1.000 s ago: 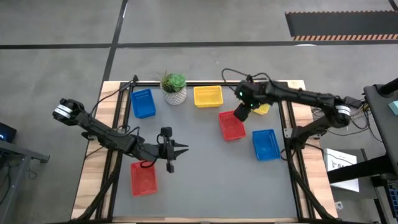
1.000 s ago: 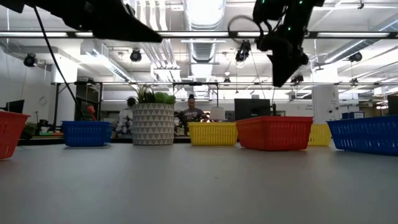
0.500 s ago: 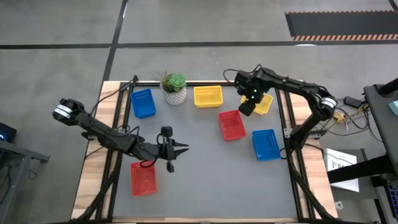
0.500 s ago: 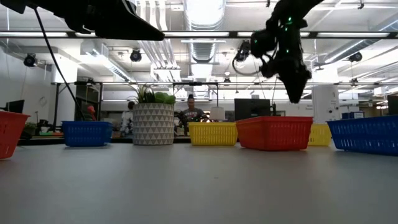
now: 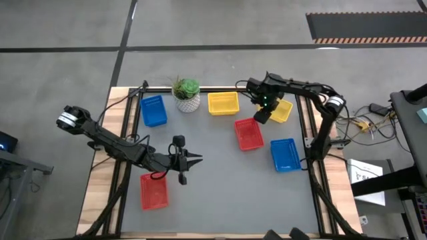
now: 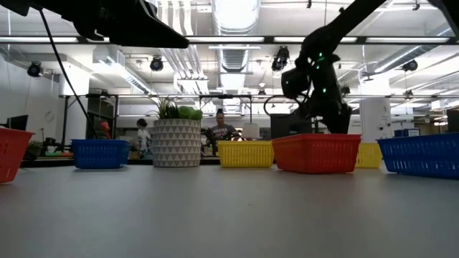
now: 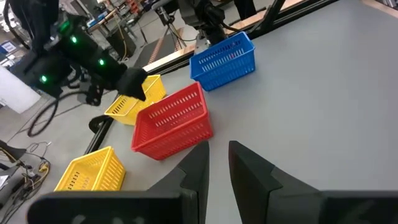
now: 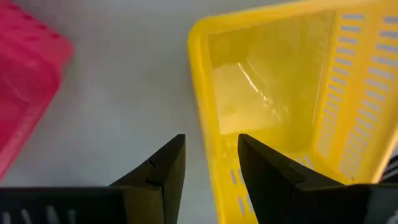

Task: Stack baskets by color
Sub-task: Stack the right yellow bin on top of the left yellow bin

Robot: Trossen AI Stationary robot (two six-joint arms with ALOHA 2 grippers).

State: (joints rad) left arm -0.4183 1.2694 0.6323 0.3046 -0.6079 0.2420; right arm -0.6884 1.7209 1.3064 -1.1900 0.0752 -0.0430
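My right gripper (image 5: 261, 119) points down over the near left rim of a yellow basket (image 5: 285, 110) at the far right. It is open, and the basket's wall (image 8: 200, 118) runs into the gap between the fingers. A second yellow basket (image 5: 223, 103) sits at the far middle. One red basket (image 5: 248, 133) and one blue one (image 5: 285, 155) lie right of centre. Another blue basket (image 5: 153, 110) is at the far left and another red one (image 5: 154, 190) at the near left. My left gripper (image 5: 197, 161) hovers mid-table, slightly open and holding nothing.
A green plant in a white pot (image 5: 187, 95) stands at the far edge between the blue basket and the middle yellow one. Black frame rails (image 5: 308, 133) run along the left and right sides of the grey mat. People show in the room beyond the table.
My right gripper has come down toward the yellow basket at the far right and tipped until it points straight down. Its arm has swung toward the table's far edge. The baskets have stayed where they were.
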